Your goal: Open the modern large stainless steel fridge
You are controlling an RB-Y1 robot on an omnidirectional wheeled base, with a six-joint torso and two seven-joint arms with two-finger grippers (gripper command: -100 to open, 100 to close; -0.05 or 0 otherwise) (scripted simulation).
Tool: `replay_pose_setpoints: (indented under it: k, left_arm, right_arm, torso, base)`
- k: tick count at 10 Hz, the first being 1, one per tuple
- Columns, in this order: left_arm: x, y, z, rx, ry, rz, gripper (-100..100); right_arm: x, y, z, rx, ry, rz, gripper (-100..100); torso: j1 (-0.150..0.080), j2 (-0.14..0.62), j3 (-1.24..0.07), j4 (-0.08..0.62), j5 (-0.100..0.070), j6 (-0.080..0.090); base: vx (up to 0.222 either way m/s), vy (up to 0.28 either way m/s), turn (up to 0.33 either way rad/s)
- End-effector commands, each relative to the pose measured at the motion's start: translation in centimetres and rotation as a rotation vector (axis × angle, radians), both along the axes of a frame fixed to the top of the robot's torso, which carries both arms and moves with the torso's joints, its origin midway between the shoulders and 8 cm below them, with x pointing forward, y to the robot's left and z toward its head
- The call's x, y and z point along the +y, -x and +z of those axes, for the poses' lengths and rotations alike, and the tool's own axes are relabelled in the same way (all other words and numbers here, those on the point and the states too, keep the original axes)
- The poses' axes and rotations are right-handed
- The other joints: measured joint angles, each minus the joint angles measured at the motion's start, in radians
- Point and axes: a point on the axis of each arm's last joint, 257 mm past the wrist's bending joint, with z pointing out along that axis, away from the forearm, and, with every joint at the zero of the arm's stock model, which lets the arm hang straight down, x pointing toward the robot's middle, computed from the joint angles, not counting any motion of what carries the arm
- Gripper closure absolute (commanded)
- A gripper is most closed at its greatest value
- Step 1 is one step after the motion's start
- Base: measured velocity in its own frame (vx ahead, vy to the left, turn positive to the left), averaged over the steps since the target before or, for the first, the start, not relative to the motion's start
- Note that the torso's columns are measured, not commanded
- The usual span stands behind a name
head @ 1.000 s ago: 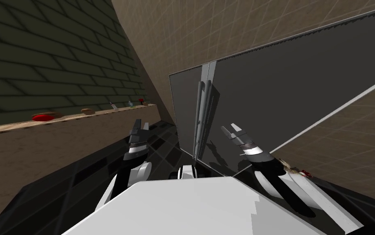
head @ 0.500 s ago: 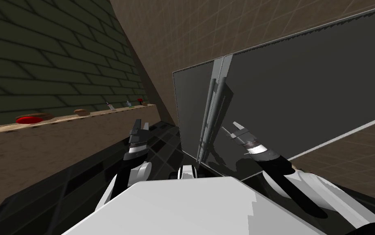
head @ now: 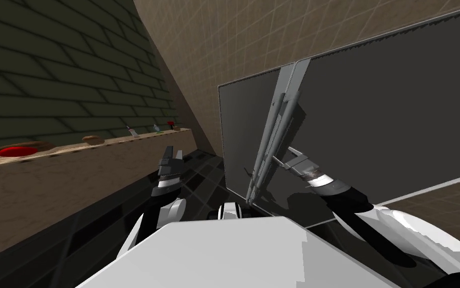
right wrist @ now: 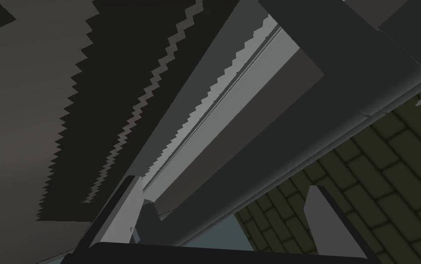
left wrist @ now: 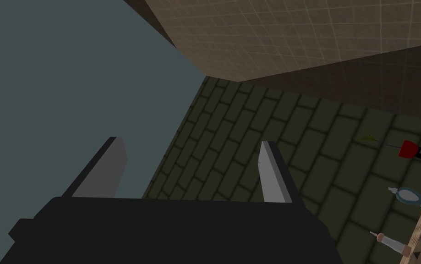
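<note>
The fridge (head: 374, 110) is a tall dark grey box with two flat doors, both standing shut. Two long grey handle bars (head: 272, 140) run side by side along the seam between them. My right gripper (head: 285, 156) is open at the right-hand bar. In the right wrist view that handle bar (right wrist: 292, 137) runs slantwise between the spread fingers of the right gripper (right wrist: 225, 220), which do not press it. My left gripper (head: 172, 151) hangs open and empty to the left of the fridge, and the left wrist view shows this left gripper (left wrist: 191, 143) with nothing between its fingers.
A wooden ledge (head: 73, 150) runs along the dark green brick wall on my left. It carries a red plate (head: 17, 150), a brown lump (head: 92, 140) and small bottles (head: 132, 131). The floor (head: 198, 175) is dark tile, and a tan tiled wall rises behind the fridge.
My view has swung, so the fridge now sits further right and closer. My right gripper has reached forward from beside the handles to straddle the right-hand bar. The left arm has stayed still.
</note>
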Motion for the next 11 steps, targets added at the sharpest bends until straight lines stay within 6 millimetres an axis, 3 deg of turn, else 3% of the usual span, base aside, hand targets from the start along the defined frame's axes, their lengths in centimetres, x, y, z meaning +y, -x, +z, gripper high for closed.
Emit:
replay_pose_setpoints:
  k: [1,3,4,5,6,7,11]
  left_arm:
    - [0.0,0.0,0.0,0.000,0.000,0.000,0]
    - [0.0,0.0,0.0,0.000,0.000,0.000,0]
    - [0.0,0.0,0.0,0.000,0.000,0.000,0]
    - [0.0,0.0,0.0,0.000,0.000,0.000,0]
    - [0.0,0.0,0.0,0.000,0.000,0.000,0]
    - [0.0,0.0,0.0,0.000,0.000,0.000,0]
    - [0.0,0.0,0.0,0.000,0.000,0.000,0]
  right_arm:
    - [-0.2,-0.1,0.1,-0.004,0.048,-0.011,-100]
    - [0.2,0.5,1.4,-0.005,0.059,-0.004,-100]
    - [0.1,0.4,1.0,-0.006,0.059,-0.006,-100]
    - [-0.2,0.0,0.3,-0.005,0.054,-0.012,100]
    - [0.0,0.1,0.7,-0.006,0.054,-0.006,100]
    - [2.2,0.6,0.8,-0.008,0.052,0.058,100]
    - [6.5,2.0,1.2,-0.011,0.055,0.184,100]
  torso:
    - [0.000,0.001,0.000,0.000,0.000,0.000]
    - [-0.005,0.002,0.002,0.001,-0.002,0.000]
    - [-0.003,-0.001,-0.001,0.000,-0.001,0.000]
    - [-0.002,-0.002,-0.002,-0.001,0.000,-0.003]
    - [-0.004,0.000,-0.001,-0.001,-0.002,-0.003]
    - [-0.003,-0.002,-0.001,-0.002,-0.001,0.000]
    - [-0.004,0.007,0.005,0.003,0.000,0.004]
  base:
    - [0.042,0.066,-0.007]
    - [0.110,0.044,-0.040]
    - [0.049,0.022,-0.038]
    - [-0.095,-0.025,0.055]
    - [-0.062,-0.019,0.025]
    - [-0.156,-0.095,0.069]
    - [-0.230,-0.133,0.088]
